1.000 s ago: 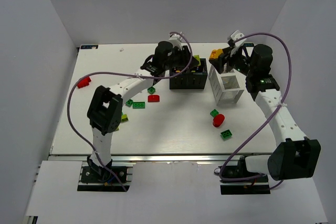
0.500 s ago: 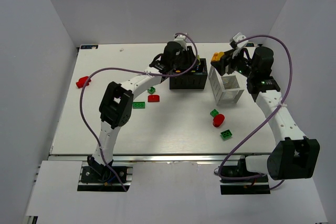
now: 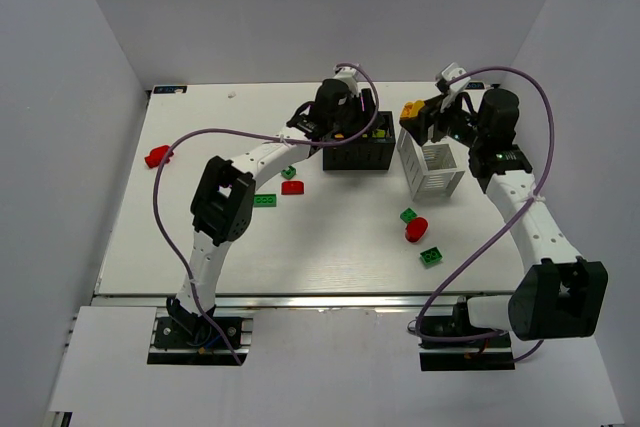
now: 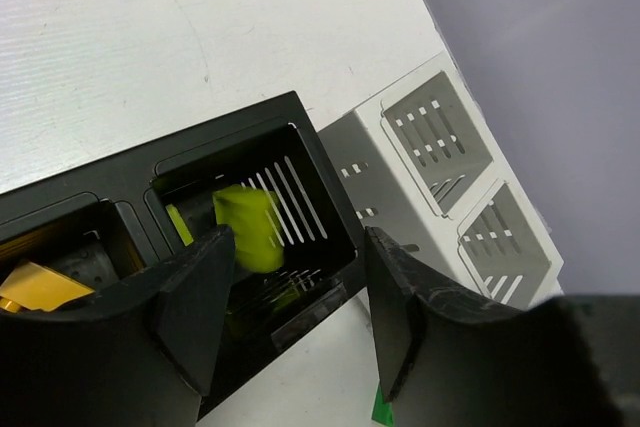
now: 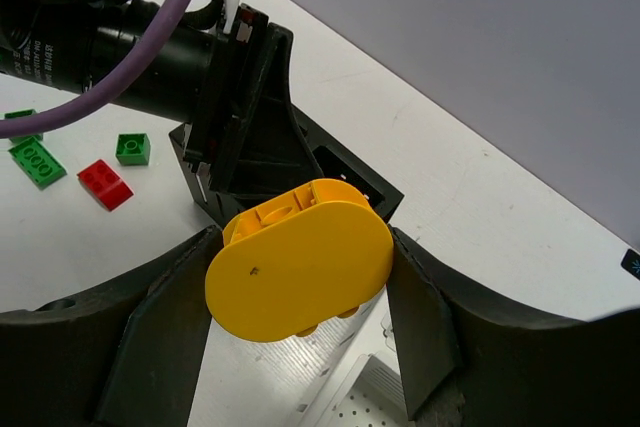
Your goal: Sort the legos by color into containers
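My left gripper (image 4: 298,247) is hanging open over the black box (image 3: 360,155); my right gripper (image 5: 302,247) is clamping a yellow brick (image 5: 300,282).

At the far left a red brick (image 3: 157,156) is lying alone on the table (image 3: 200,237). Nearer the middle, a green plate (image 3: 264,200) and a small red piece (image 3: 292,187) are lying beside my left arm. My left fingers are standing spread, and beyond them a lime brick (image 4: 247,230), slightly blurred, is showing in the box compartment nearer the white basket (image 4: 440,177). My right fingers are pressing both sides of the rounded yellow brick near the basket's far end. Nearer me, a red rounded brick (image 3: 416,230) is lying between two green ones.
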Controlling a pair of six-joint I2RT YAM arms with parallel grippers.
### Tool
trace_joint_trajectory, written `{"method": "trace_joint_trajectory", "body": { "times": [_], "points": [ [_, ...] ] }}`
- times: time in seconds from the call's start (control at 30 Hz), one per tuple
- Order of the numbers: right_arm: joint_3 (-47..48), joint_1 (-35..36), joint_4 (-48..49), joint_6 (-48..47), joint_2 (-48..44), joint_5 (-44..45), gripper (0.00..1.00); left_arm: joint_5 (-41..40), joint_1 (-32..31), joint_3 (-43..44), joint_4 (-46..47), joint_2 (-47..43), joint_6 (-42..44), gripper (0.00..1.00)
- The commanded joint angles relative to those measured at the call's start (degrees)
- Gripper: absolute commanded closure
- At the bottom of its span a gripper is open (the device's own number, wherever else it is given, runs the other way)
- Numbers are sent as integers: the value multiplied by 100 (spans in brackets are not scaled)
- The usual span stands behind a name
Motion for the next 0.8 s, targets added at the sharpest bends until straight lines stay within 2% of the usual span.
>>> {"method": "trace_joint_trajectory", "body": {
  "times": [0.0, 0.13, 0.23, 0.37, 0.43, 0.47, 0.53, 0.57, 0.77],
  "points": [
    [216, -33, 103, 82, 150, -205, 100, -137, -41, 128, -38, -336, -32, 35],
    [454, -24, 6, 213, 386, -337, 100, -277, -41, -275, 111, -949, -93, 35],
    [638, 72, -91, 205, 580, -417, 100, -715, -32, -1021, 138, -1521, -120, 37],
    [867, 449, -205, 47, 923, -434, 100, -1560, 91, -2330, -90, -3029, -155, 48],
    [1050, 608, -240, 29, 1177, -417, 100, -1771, 284, -3113, -353, -3568, -208, 48],
    [1113, 783, -249, -14, 1283, -365, 100, -1885, 467, -3576, -554, -4093, -286, 45],
    [1358, 1037, -310, -120, 1617, -233, 100, -1983, 670, -4010, -670, -4344, -445, 39],
    [1438, 1109, -328, -129, 1740, -189, 100, -2053, 889, -4203, -1045, -5066, -506, 33],
    [2105, 1557, -354, -296, 2680, 347, 100, -2501, 1286, -5557, -1698, -6617, -875, 20]
  ]
}}
